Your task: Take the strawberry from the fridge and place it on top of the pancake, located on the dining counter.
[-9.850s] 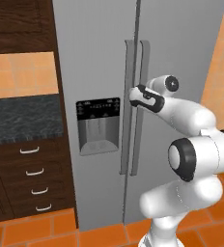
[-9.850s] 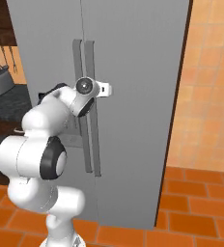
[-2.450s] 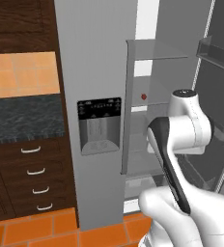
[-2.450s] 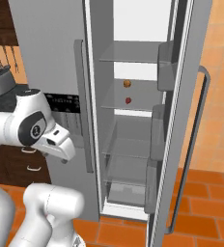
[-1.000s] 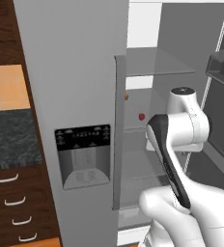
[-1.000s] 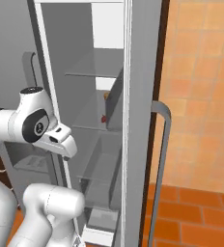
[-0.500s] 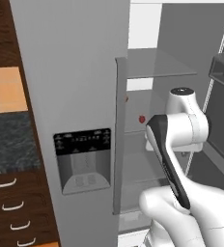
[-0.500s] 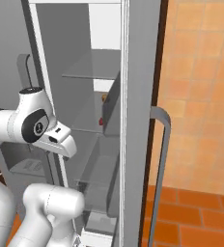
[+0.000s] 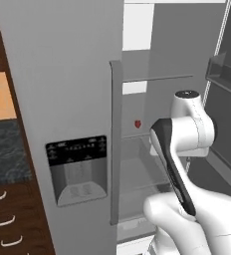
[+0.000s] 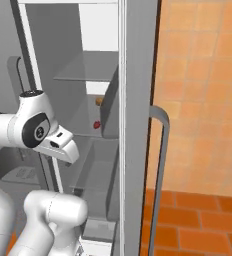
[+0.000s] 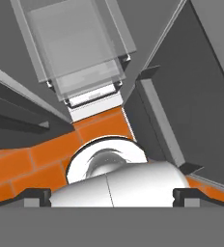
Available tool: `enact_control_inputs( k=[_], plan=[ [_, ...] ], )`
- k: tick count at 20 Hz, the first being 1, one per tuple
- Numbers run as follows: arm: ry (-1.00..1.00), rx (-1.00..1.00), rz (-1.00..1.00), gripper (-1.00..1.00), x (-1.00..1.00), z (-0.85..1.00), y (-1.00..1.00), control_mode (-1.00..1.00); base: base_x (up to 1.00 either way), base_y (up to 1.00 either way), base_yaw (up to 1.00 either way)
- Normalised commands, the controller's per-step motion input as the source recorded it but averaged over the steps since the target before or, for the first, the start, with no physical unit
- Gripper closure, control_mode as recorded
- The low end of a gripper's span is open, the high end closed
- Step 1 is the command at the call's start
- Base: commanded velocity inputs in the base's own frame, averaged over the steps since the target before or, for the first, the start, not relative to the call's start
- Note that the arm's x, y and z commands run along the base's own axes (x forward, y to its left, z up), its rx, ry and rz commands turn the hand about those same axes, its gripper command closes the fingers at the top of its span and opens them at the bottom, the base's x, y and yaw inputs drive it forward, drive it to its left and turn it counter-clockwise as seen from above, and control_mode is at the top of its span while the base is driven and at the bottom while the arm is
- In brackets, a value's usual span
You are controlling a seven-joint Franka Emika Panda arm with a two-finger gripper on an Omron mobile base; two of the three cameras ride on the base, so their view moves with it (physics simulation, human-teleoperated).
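Note:
The fridge (image 9: 62, 74) stands with its right door (image 10: 138, 100) swung open. The strawberry (image 9: 137, 123), a tiny red fruit, lies on a middle glass shelf inside (image 10: 96, 124). My arm is folded in front of the open compartment, below and to the right of the fruit and well apart from it. In the hand view my gripper (image 11: 112, 195) points down at the floor and my own base, and its fingertips (image 11: 36, 195) stand wide apart with nothing between them. The pancake and the dining counter are out of view.
A small orange-brown item (image 10: 99, 100) sits on the same shelf as the strawberry, farther back. The open door's long handle (image 10: 158, 165) and door bins (image 9: 227, 74) flank the right side. A dark worktop (image 9: 3, 149) with brown drawers (image 9: 3, 219) lies to the left. The floor is orange tile (image 10: 198, 225).
The fridge's right door, shut in the earliest frames, is open. The whole picture has shifted and grown as the base closed in on the fridge. The arm has stayed folded.

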Motion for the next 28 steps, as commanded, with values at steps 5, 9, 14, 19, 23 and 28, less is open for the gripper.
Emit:
enact_control_inputs(
  k=[5, 9, 14, 19, 23, 28],
  plan=[
    [0.0, 0.0, 0.0, -1.0, 0.0, 0.0, 0.0, 1.0, 0.02, -0.4, -0.1],
    [0.0, 0.0, 0.0, -1.0, 0.0, 0.0, 0.0, 1.0, 0.16, -0.08, -0.01],
    [0.0, 0.0, 0.01, -1.0, 0.03, 0.0, 0.0, -1.0, 0.0, 0.0, 0.0],
    [0.0, 0.0, 0.01, -1.0, 0.09, 0.0, -0.04, -1.0, 0.0, 0.0, 0.0],
    [0.0, 0.0, 0.0, -1.0, 0.01, 0.0, 0.0, -1.0, 0.0, 0.0, 0.0],
    [0.0, 0.0, 0.0, -1.0, 0.0, 0.0, 0.0, -1.0, 0.0, 0.0, 0.0]
  ],
)
